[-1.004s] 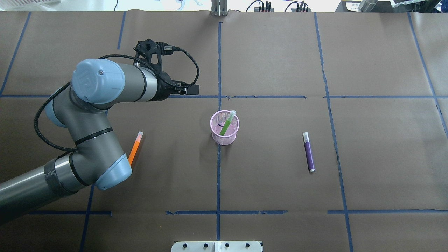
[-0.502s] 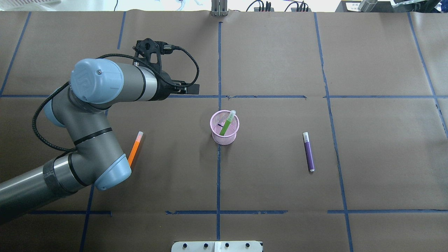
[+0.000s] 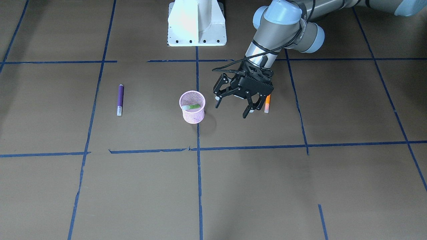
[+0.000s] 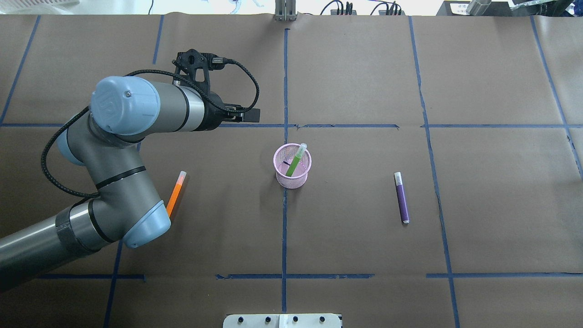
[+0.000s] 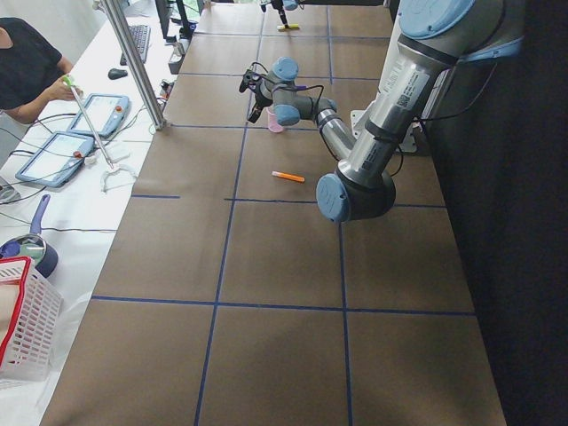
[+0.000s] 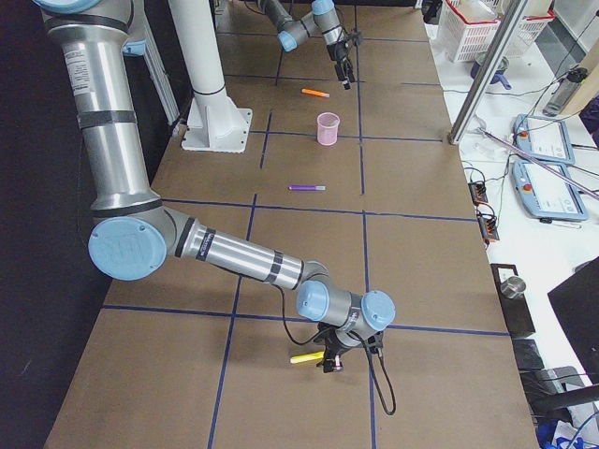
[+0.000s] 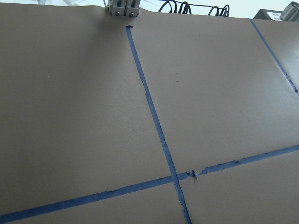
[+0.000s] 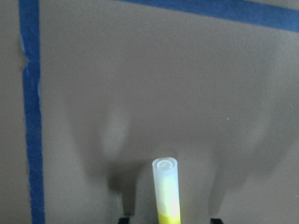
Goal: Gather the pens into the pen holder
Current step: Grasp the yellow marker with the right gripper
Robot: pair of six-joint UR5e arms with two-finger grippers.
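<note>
The pink mesh pen holder (image 4: pixel 292 180) stands at the table's middle (image 3: pixel 192 113) with the green pen (image 4: pixel 295 161) leaning inside it. The orange pen (image 4: pixel 176 189) lies on the paper to its left, partly under my left arm. The purple pen (image 4: pixel 401 198) lies to its right (image 3: pixel 120 98). My left gripper (image 3: pixel 232 107) is open and empty, held above the table between the holder and the orange pen (image 3: pixel 267 103). My right gripper (image 6: pixel 329 362) is far off near the table's end, open, with a yellow pen (image 8: pixel 166 191) between its fingers.
Brown paper with a blue tape grid covers the table. The white robot base (image 3: pixel 196 23) stands at the near edge. A metal post (image 4: pixel 284 9) is at the far edge. An operator (image 5: pixel 27 75) and tablets (image 5: pixel 58 155) are beyond the table.
My left arm has shifted very slightly upward. The pens and the holder have not moved.
</note>
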